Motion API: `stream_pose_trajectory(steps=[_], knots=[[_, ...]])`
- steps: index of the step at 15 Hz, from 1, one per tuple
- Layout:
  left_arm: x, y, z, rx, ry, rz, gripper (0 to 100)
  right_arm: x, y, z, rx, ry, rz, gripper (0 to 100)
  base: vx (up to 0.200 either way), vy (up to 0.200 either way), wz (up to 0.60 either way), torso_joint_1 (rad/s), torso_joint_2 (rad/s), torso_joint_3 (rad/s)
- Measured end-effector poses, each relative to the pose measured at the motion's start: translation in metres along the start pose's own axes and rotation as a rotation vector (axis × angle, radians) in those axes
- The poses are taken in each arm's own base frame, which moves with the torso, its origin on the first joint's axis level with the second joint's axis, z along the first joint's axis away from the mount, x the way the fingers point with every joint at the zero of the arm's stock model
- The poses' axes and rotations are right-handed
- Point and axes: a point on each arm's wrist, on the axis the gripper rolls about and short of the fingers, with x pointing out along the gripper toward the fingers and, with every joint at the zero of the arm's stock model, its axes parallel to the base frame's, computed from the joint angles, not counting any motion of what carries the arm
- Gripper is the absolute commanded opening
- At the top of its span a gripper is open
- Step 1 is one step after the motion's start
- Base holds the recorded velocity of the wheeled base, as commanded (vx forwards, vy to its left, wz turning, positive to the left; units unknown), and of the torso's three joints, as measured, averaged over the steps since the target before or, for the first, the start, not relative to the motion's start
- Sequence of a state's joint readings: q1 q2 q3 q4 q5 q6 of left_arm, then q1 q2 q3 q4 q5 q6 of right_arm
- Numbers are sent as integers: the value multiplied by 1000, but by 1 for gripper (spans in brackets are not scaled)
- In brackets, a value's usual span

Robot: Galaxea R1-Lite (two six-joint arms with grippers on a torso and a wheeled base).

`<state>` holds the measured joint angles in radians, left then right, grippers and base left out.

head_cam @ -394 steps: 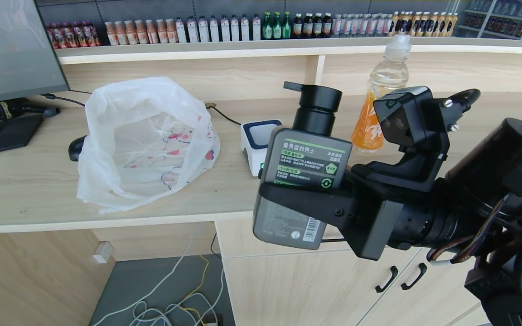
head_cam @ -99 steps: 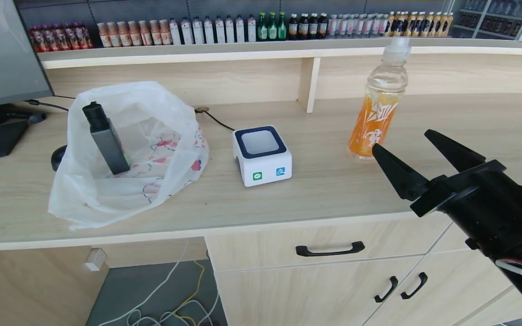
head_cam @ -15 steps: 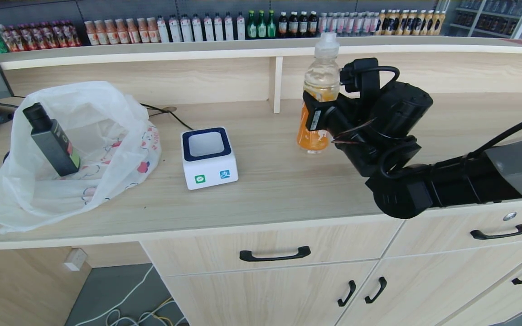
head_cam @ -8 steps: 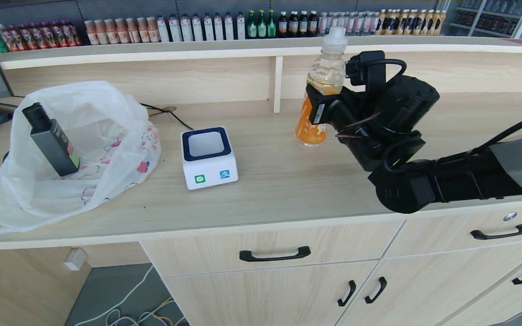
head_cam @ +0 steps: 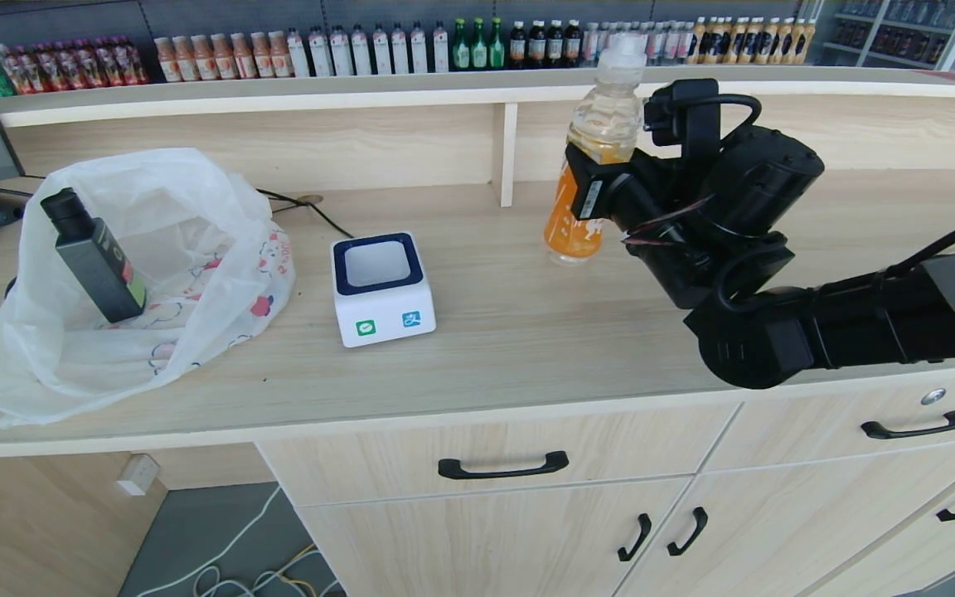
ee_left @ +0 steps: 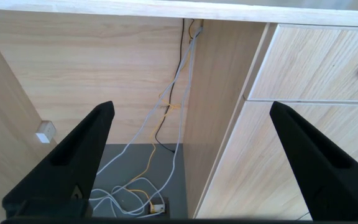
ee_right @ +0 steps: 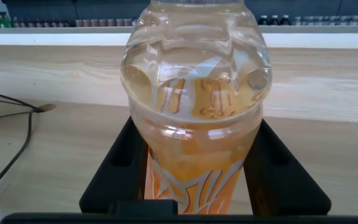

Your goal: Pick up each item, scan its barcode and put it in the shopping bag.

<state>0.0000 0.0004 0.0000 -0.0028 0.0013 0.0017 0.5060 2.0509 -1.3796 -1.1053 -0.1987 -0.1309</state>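
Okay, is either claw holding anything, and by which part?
The right claw holds the orange drink bottle around its body, just below the clear shoulder. The left claw is open and empty.

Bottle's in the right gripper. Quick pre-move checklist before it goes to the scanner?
1. Grasp: right gripper has its fingers on both sides of the orange drink bottle. Ok.
2. Bottle attitude: near upright, cap on top. Ok.
3. Barcode facing: no barcode seen on the bottle. Cannot tell.
4. Scanner: window uncovered, nothing on the counter between it and the bottle. Ok.
5. Shopping bag: mouth open, grey pump bottle leaning inside with room beside it. Ok.
6. Left gripper: open, low by the cabinet fronts, off the path. Ok.
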Motion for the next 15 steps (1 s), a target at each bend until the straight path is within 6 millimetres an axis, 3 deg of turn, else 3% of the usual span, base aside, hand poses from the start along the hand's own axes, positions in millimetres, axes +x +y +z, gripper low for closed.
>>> stream_pose_trajectory(steps=[8,15], knots=[[0,0,0,0,0,0,100,-7,-2,13,7,-2,49,0,0,0,0,0,0,0],[0,0,0,0,0,0,100,-27,-3,-3,45,83,57,0,0,0,0,0,0,0]])
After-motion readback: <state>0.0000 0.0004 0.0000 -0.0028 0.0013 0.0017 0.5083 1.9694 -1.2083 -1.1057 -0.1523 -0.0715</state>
